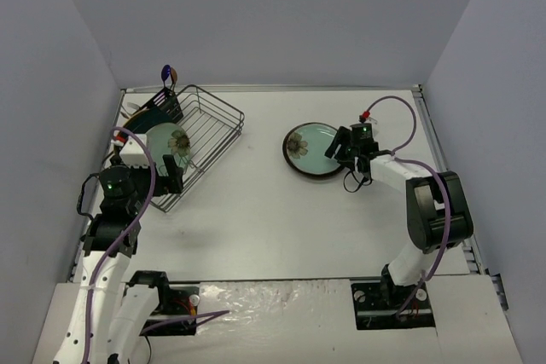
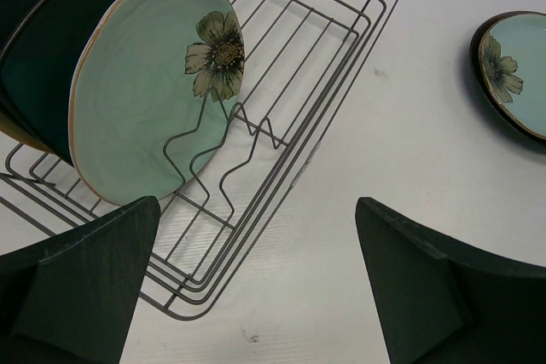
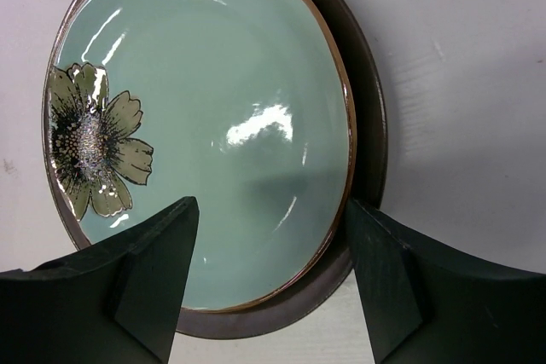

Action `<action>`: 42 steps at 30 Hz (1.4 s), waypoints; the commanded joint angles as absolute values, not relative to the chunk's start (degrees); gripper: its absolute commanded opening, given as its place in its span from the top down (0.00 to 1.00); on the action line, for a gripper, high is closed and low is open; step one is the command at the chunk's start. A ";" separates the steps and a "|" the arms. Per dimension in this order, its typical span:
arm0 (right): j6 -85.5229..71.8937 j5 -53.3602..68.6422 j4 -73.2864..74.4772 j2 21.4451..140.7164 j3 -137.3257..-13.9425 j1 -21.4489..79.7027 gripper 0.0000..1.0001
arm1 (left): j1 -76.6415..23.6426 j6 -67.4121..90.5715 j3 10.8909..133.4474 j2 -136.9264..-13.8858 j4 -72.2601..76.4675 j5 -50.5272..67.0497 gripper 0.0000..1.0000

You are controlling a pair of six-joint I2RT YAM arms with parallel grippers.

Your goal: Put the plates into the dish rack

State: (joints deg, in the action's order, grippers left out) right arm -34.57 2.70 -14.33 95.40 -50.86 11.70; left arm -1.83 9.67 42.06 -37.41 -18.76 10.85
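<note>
The left gripper (image 2: 256, 210) hangs by the dish rack (image 1: 213, 121), jaws wide open. The right gripper (image 3: 271, 206) hovers over the flowered plate (image 3: 213, 108), jaws parted.

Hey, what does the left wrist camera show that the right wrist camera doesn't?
Only the left wrist view shows the dish rack, with a flowered pale green plate standing in its dividers and dark plates behind it. It also shows the open left hand.

Only the right wrist view shows the open right hand, straddling the near rim of the plates below it.

Both views show a second flowered plate lying on a dark-rimmed plate on the white table.
</note>
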 commanded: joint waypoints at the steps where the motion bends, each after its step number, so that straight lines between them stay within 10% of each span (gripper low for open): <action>1: -35.72 3.01 -16.48 97.64 -52.11 11.51 0.32 | -2.11 10.46 43.77 -37.27 -16.26 10.67 0.03; 31: -30.32 17.60 -18.46 111.59 -55.93 12.18 0.26 | -2.11 10.02 43.17 -37.70 -16.17 11.66 0.03; 38: -27.51 19.42 -17.05 112.32 -55.90 12.66 0.40 | -2.11 10.11 43.07 -37.79 -16.08 11.95 0.03; 42: -27.43 19.50 -17.19 111.91 -55.72 12.74 0.70 | -2.06 9.97 43.07 -37.93 -16.00 12.09 0.03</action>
